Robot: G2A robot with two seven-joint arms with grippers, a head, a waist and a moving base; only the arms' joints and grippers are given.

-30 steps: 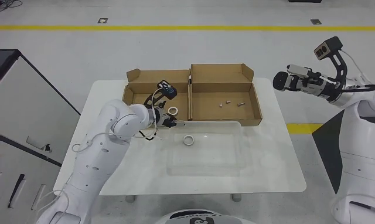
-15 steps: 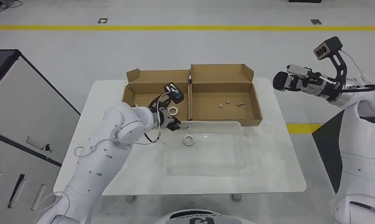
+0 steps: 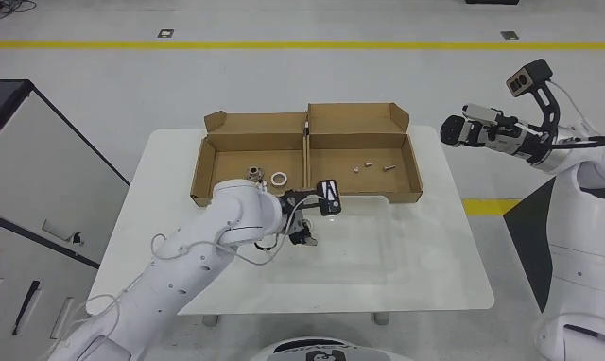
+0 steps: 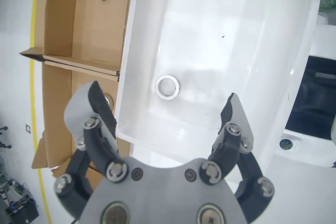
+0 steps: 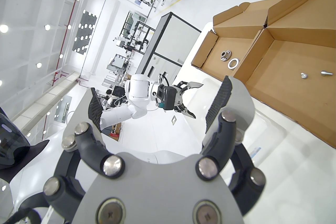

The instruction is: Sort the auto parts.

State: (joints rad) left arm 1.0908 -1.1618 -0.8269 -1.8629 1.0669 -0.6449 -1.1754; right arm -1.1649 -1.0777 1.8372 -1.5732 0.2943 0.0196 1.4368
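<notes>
Left gripper (image 4: 162, 92): released, moved from the left box (image 3: 216, 167) to over the tray (image 4: 131, 33).
Ring (image 4: 167, 86): just under this gripper, lying in the tray.
Right gripper (image 5: 160, 87): released, not moved.

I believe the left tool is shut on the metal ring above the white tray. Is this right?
Not quite. The left tool is open, not shut on the metal ring: the left wrist view shows its jaws wide apart and the ring lying loose on the floor of the white tray below it.
</notes>
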